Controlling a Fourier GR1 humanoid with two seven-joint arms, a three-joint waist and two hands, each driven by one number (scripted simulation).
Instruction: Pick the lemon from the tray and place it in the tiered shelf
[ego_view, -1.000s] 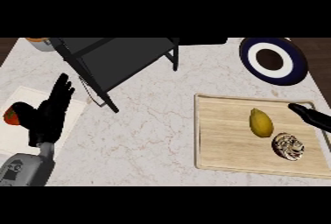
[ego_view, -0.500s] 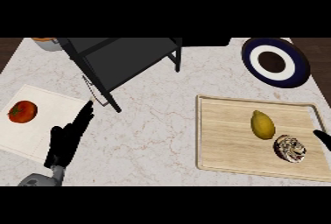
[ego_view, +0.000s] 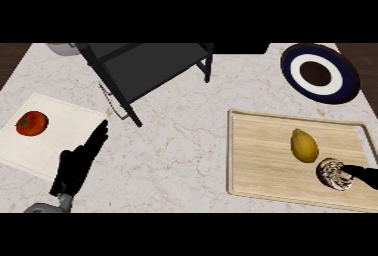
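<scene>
A yellow lemon (ego_view: 303, 145) lies on the wooden tray (ego_view: 258, 165) at the right of the counter. Beside it on the tray sits a brown and white mushroom (ego_view: 336, 174). The dark tiered shelf (ego_view: 148, 65) stands at the top, left of centre. Only a black fingertip of my right hand (ego_view: 365, 176) shows at the right edge, touching the right side of the mushroom and apart from the lemon. My left hand (ego_view: 77, 165) is at the lower left with its fingers straight, holding nothing.
A red tomato (ego_view: 32, 123) lies on a white cutting board (ego_view: 59, 145) at the left. A dark blue and white plate (ego_view: 320, 73) sits at the top right. A small bowl (ego_view: 63, 47) peeks in at the top left.
My left hand has dropped toward the lower edge and off the white board, uncovering the tomato. My right hand has moved down onto the mushroom.
</scene>
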